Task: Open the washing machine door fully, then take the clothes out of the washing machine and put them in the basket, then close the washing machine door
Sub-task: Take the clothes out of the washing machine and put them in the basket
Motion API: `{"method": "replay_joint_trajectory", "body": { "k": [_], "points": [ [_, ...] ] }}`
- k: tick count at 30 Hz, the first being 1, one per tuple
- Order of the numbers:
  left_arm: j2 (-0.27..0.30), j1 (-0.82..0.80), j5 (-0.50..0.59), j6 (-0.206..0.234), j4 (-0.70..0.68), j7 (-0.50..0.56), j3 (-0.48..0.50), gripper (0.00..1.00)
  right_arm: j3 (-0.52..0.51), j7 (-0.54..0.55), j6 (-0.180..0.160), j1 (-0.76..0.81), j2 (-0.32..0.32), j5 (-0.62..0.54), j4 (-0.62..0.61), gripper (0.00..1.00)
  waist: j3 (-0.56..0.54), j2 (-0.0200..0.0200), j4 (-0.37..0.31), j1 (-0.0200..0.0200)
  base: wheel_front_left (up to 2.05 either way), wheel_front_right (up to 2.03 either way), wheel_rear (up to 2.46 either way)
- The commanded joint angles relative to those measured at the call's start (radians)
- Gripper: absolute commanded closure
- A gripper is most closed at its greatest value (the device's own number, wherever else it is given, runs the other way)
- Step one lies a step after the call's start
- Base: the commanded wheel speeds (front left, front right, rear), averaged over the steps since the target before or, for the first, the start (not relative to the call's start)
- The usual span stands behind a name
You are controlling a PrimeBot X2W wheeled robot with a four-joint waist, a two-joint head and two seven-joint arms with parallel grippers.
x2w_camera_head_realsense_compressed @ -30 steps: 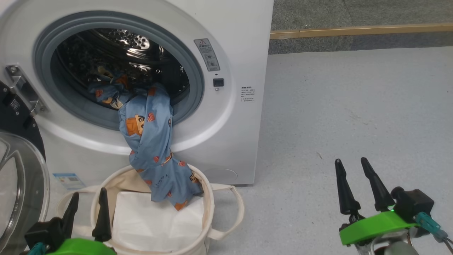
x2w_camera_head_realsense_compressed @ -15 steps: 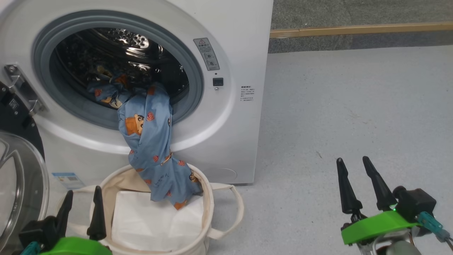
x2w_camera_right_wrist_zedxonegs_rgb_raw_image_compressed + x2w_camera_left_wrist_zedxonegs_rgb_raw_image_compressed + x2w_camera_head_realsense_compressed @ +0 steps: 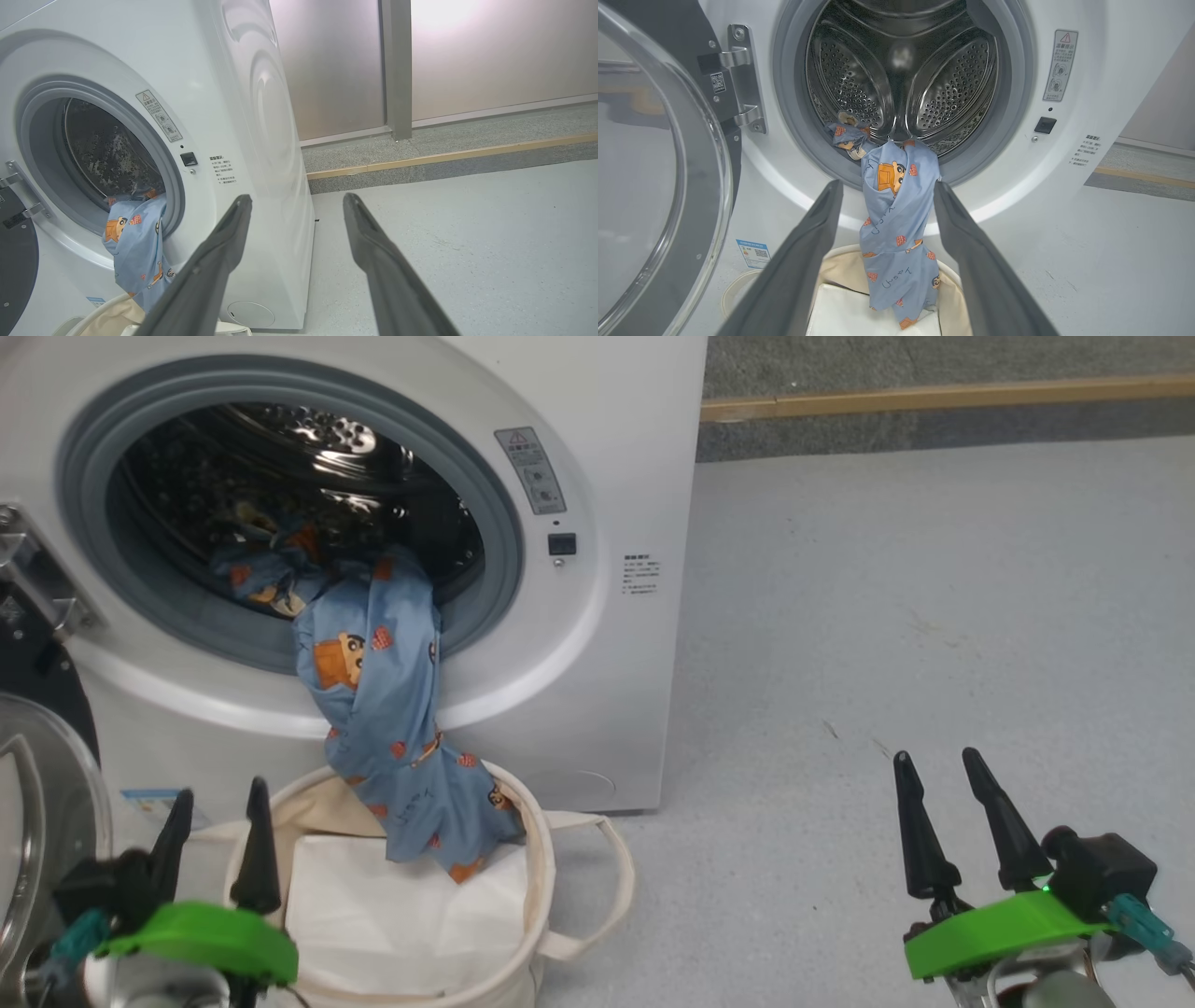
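The washing machine (image 3: pixel 597 616) stands with its door (image 3: pixel 37 803) swung open at the left, clear glass dome toward me. Light-blue printed clothes (image 3: pixel 383 709) hang out of the steel drum (image 3: pixel 901 70), over the grey rim and down into the cream basket (image 3: pixel 546 859) below. My left gripper (image 3: pixel 219 791) is open by the basket's left side, short of the fabric; in its wrist view the clothes (image 3: pixel 896 224) hang beyond the open left gripper (image 3: pixel 888 184). My right gripper (image 3: pixel 935 754) stands open over bare floor, well right of the machine.
A flat white sheet (image 3: pixel 392 915) lies in the basket's bottom. Grey floor (image 3: pixel 934 569) stretches to the right of the washer. A wooden strip (image 3: pixel 934 397) and frosted wall panels (image 3: pixel 467 56) bound it at the back.
The camera has shifted, sliding the whole scene slightly left and up. My left gripper has risen in the head view, showing more of its green mount. The clothes hang as before.
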Motion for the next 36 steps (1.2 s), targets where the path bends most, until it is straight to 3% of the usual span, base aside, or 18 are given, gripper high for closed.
{"method": "replay_joint_trajectory", "body": {
  "k": [1,19,30,36],
  "points": [
    [0.028,-0.077,-0.005,-0.007,-0.012,0.005,0.031,0.00,0.021,-0.012,0.001,-0.014,-0.007,0.003,-0.035,0.00,0.008,-0.0001,-0.006,0.0000,0.00,0.00,0.00],
    [0.009,-0.552,0.040,-0.071,0.407,0.069,-0.070,0.00,0.025,-0.012,0.001,-0.092,-0.013,0.037,-0.071,0.00,0.191,-0.0001,-0.085,0.0000,0.00,0.00,0.00],
    [0.034,-0.881,0.078,-0.122,0.755,0.102,-0.120,0.00,0.035,-0.012,0.001,-0.169,-0.002,0.057,-0.092,0.00,0.355,-0.0001,-0.155,0.0000,0.00,0.00,0.00],
    [0.059,-1.001,0.105,-0.097,0.893,0.104,-0.141,0.00,0.037,-0.012,0.001,-0.196,0.003,0.063,-0.098,0.00,0.424,-0.0001,-0.188,0.0000,0.00,0.00,0.00]
  ]
}}
